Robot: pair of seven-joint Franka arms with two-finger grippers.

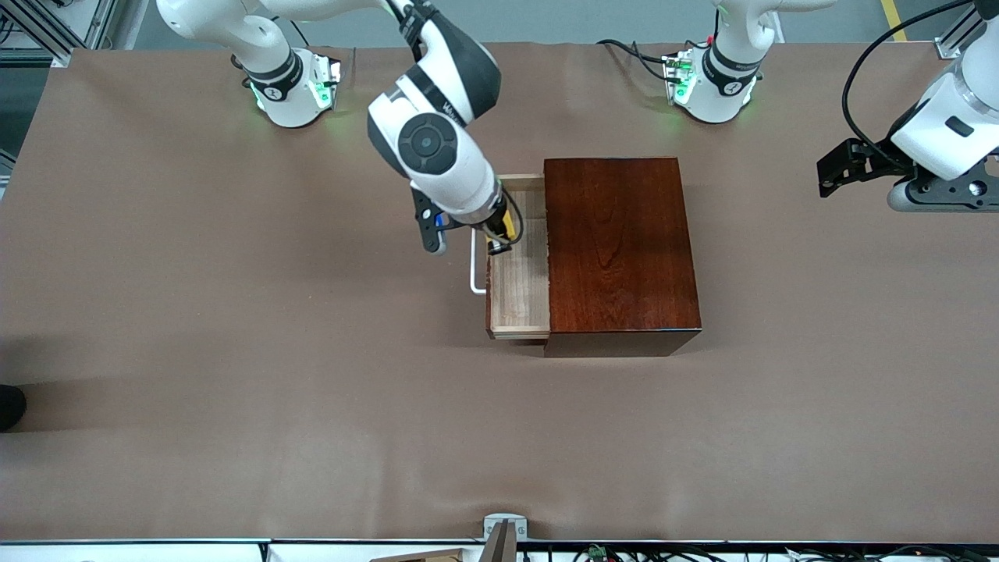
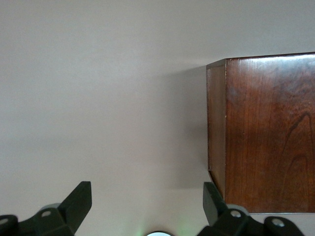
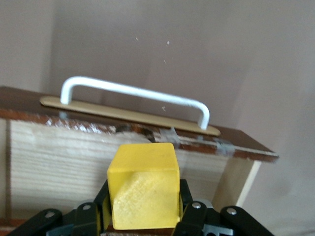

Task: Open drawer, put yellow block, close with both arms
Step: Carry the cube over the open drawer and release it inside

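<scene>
**Block poised over the open drawer**

Right tool (image 1: pixel 499 238) hangs over the pulled-out drawer (image 1: pixel 519 289), pinching the yellow block (image 3: pixel 143 184) between its fingers, near the drawer front and its white handle (image 3: pixel 133 96). The drawer stands partly out of the dark wooden box (image 1: pixel 620 250), toward the right arm's end of the desk (image 1: pixel 234 351). Left tool (image 2: pixel 147 211) waits with fingers spread above the bare desk beside the box's closed end.

Judging from this, the opening is done and the placing step is in hand. Next the block should be lowered onto the drawer floor and let go, clear of the walls, before both arms close the drawer.
</scene>
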